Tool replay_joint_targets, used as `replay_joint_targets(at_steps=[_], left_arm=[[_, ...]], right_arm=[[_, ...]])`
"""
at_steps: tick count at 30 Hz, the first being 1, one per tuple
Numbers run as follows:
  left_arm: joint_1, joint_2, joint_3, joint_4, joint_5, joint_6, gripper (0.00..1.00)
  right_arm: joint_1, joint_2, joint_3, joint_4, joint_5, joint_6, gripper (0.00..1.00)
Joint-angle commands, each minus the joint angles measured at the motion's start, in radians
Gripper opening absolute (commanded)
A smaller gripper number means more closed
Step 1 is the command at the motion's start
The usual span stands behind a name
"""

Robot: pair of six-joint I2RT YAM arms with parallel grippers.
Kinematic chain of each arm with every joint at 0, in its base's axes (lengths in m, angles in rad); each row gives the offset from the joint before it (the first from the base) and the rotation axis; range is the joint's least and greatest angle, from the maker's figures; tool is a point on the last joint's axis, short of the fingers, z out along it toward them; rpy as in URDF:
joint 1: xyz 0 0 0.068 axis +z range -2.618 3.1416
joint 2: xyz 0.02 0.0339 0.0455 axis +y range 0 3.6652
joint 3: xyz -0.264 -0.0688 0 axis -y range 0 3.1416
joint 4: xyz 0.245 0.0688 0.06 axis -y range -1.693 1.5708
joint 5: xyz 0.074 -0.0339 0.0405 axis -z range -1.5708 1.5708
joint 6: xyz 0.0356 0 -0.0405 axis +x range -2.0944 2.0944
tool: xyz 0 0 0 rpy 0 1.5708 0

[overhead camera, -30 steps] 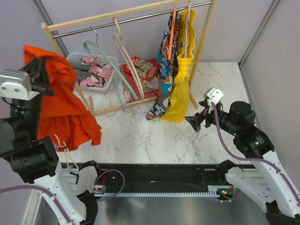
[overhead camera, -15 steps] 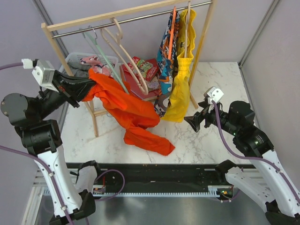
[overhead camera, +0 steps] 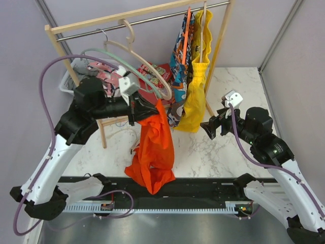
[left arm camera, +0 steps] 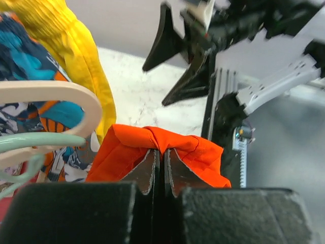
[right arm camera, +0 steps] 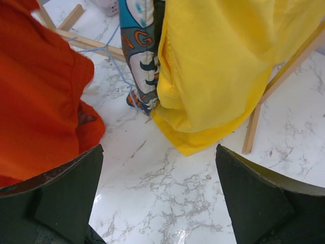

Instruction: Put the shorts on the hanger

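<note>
My left gripper (overhead camera: 146, 110) is shut on a fold of the orange-red shorts (overhead camera: 154, 152). They hang from it in front of the wooden rack, their lower end over the table's near edge. In the left wrist view the fingers (left arm camera: 152, 165) are pressed together with the shorts (left arm camera: 190, 147) bunched over the tips. A thin light-blue cord (right arm camera: 123, 71) lies on the table by the rack's foot, mostly hidden in the top view. My right gripper (overhead camera: 208, 130) is open and empty, high over the marble to the right of the shorts (right arm camera: 35, 96); its jaws (right arm camera: 157, 155) are wide apart.
A wooden rack (overhead camera: 58, 43) carries a beige wooden hanger (overhead camera: 144, 63), a pale green hanger (overhead camera: 109, 53), a patterned garment (overhead camera: 180, 56) and a yellow garment (overhead camera: 195, 91). A white basket (overhead camera: 76, 66) and red packets (overhead camera: 157, 76) sit behind it.
My left arm has swung from the far left to the middle with the shorts, which now hang straight down in front of the rack. The right arm has barely moved.
</note>
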Motion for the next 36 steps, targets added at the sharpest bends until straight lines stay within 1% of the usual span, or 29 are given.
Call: replay_joint_targets(at_steps=[1,2,3,4,5,6,7,9,11,12,13,14,15,16,17,18,19,20,21,23,24,25,26,27,28,29,30,32,36], left_arm=[[-0.187,0.047,0.005,-0.128,-0.387,0.278,0.02],[-0.241,0.060,-0.003,-0.138,-0.426,0.315,0.02],[-0.366,0.070,-0.015,-0.142,-0.462,0.381,0.02],[-0.431,0.089,-0.055,-0.141,-0.553,0.409,0.02],[-0.487,0.104,-0.076,-0.138,-0.581,0.432,0.02],[-0.580,0.120,-0.098,-0.132,-0.604,0.466,0.02],[-0.622,0.159,-0.138,-0.124,-0.649,0.475,0.02],[-0.714,0.207,-0.185,-0.083,-0.687,0.495,0.02],[-0.764,0.308,-0.199,-0.064,-0.710,0.512,0.02],[-0.792,0.349,-0.198,-0.066,-0.712,0.520,0.09],[-0.801,0.382,-0.192,-0.083,-0.698,0.520,0.13],[-0.802,0.420,-0.184,-0.112,-0.653,0.523,0.18],[-0.791,0.411,-0.202,-0.159,-0.541,0.552,0.37],[-0.780,0.385,-0.230,-0.161,-0.484,0.564,0.51],[-0.763,0.338,-0.265,-0.158,-0.433,0.570,0.82],[-0.730,0.245,-0.337,-0.134,-0.383,0.569,0.99],[-0.707,0.188,-0.369,-0.130,-0.370,0.567,0.99],[-0.681,0.143,-0.395,-0.136,-0.352,0.573,0.99],[-0.629,0.074,-0.429,-0.152,-0.338,0.575,0.99],[-0.578,0.029,-0.446,-0.216,-0.350,0.567,0.99],[-0.506,-0.007,-0.461,-0.239,-0.338,0.563,0.99],[-0.472,-0.023,-0.469,-0.286,-0.336,0.560,0.99],[-0.441,-0.040,-0.481,-0.297,-0.351,0.537,0.97],[-0.377,-0.055,-0.506,-0.307,-0.382,0.527,0.96],[-0.342,-0.081,-0.515,-0.331,-0.378,0.529,0.95],[-0.306,-0.092,-0.527,-0.336,-0.379,0.536,0.94],[-0.251,-0.101,-0.552,-0.339,-0.402,0.538,0.93],[-0.187,-0.117,-0.584,-0.350,-0.410,0.572,0.90],[-0.131,-0.118,-0.639,-0.360,-0.433,0.615,0.88]], right_arm=[[-0.006,-0.009,0.064,-0.034,0.099,0.017,0.98],[-0.008,-0.007,0.070,-0.044,0.125,0.014,0.98],[-0.011,-0.007,0.074,-0.062,0.171,0.012,0.98],[-0.011,-0.009,0.079,-0.071,0.207,0.009,0.98],[-0.012,-0.007,0.087,-0.079,0.242,0.011,0.98],[-0.014,-0.010,0.091,-0.099,0.294,0.003,0.98],[-0.014,-0.009,0.099,-0.110,0.311,-0.004,0.98],[-0.014,-0.007,0.101,-0.145,0.339,-0.029,0.98],[-0.014,-0.009,0.098,-0.166,0.327,-0.047,0.98],[-0.014,-0.010,0.091,-0.182,0.316,-0.064,0.98],[-0.014,-0.012,0.084,-0.186,0.279,-0.081,0.98],[-0.014,-0.007,0.081,-0.197,0.259,-0.098,0.98],[-0.014,-0.003,0.081,-0.215,0.239,-0.128,0.98],[-0.014,0.003,0.081,-0.226,0.166,-0.147,0.98],[-0.015,0.017,0.081,-0.238,0.121,-0.168,0.98],[-0.015,0.029,0.081,-0.267,0.060,-0.198,0.98],[-0.014,0.039,0.076,-0.283,0.000,-0.257,0.98],[-0.014,0.057,0.065,-0.294,-0.126,-0.299,0.98],[-0.012,0.069,0.055,-0.300,-0.173,-0.326,0.98],[-0.015,0.121,0.010,-0.289,-0.262,-0.379,0.98],[-0.014,0.147,-0.002,-0.269,-0.279,-0.386,0.98],[-0.014,0.175,-0.022,-0.254,-0.292,-0.391,0.98],[-0.015,0.233,-0.030,-0.240,-0.304,-0.393,0.96],[-0.014,0.261,-0.036,-0.208,-0.327,-0.391,0.95],[-0.012,0.288,-0.045,-0.188,-0.335,-0.383,0.92],[-0.012,0.327,-0.054,-0.165,-0.336,-0.380,0.91],[-0.012,0.341,-0.063,-0.104,-0.332,-0.380,0.90],[-0.002,0.373,-0.094,-0.011,-0.321,-0.379,0.89],[0.064,0.463,-0.106,0.097,-0.289,-0.379,0.86]])
